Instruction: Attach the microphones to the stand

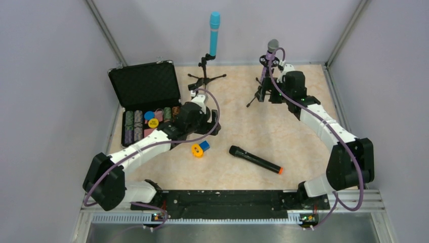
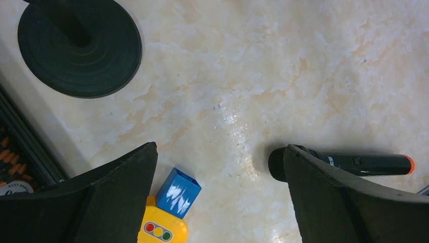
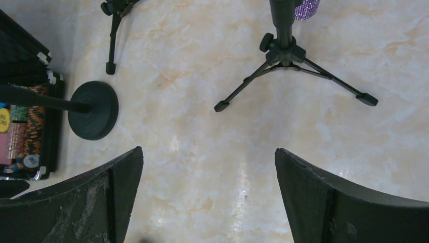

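1. Hovering above the table (image 2: 313, 61) with the left gripper (image 2: 220, 148) spread wide and empty; black microphone (image 2: 354, 164) lying flat just past its right finger, partly hidden by it.
2. Facing the tripod stand (image 3: 283, 50) with the right gripper (image 3: 208, 150), equally wide and empty; purple microphone (image 3: 307, 9) seated there, ahead of the fingers.
3. Judging by the light-blue microphone (image 1: 215, 33) also mounted, working on the last pickup.
4. Calls for sliding the left gripper rightward, straddling the black barrel, closing, then carrying it to the round-base stand (image 2: 79, 48) ahead-left.
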You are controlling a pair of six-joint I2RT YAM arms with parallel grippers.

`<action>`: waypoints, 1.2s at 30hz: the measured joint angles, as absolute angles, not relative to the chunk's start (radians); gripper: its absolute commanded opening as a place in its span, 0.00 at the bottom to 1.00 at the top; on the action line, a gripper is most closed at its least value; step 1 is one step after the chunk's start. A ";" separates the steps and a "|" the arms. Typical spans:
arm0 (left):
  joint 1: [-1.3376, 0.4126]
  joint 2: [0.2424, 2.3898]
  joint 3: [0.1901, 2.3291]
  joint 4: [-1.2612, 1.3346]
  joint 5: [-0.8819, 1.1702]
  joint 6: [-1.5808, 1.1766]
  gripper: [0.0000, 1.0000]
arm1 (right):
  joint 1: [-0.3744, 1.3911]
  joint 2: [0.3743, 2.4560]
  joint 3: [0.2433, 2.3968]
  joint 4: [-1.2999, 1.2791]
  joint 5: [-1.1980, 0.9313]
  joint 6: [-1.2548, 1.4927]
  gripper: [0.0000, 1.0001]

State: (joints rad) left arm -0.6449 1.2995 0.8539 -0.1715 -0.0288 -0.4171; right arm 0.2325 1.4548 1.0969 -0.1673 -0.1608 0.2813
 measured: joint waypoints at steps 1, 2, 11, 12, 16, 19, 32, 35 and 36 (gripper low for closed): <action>-0.641 1.298 0.847 -0.167 -0.022 -0.419 0.99 | 0.233 1.455 1.092 -0.162 -0.170 0.283 0.99; -0.635 1.298 0.841 -0.163 -0.014 -0.422 0.99 | 0.233 1.455 1.090 -0.162 -0.177 0.285 0.99; -0.585 1.297 0.788 -0.065 0.107 -0.476 0.99 | 0.233 1.422 0.993 -0.142 -0.231 0.295 0.99; -0.579 1.293 0.780 -0.051 0.118 -0.482 0.99 | 0.233 1.420 0.986 -0.139 -0.240 0.299 0.99; -0.547 1.251 0.726 -0.004 0.154 -0.511 0.99 | 0.233 1.420 0.975 -0.129 -0.268 0.308 0.99; -0.507 1.215 0.665 0.065 0.186 -0.553 0.99 | 0.233 1.420 0.975 -0.126 -0.284 0.308 0.99; -0.319 1.155 0.477 0.358 0.348 -0.777 0.99 | 0.256 1.377 0.875 -0.091 -0.317 0.334 0.99; -0.285 1.114 0.428 0.414 0.345 -0.813 0.99 | 0.268 1.377 0.875 -0.089 -0.321 0.334 0.99; -0.277 1.103 0.417 0.426 0.342 -0.821 0.99 | 0.271 1.377 0.875 -0.090 -0.321 0.334 0.99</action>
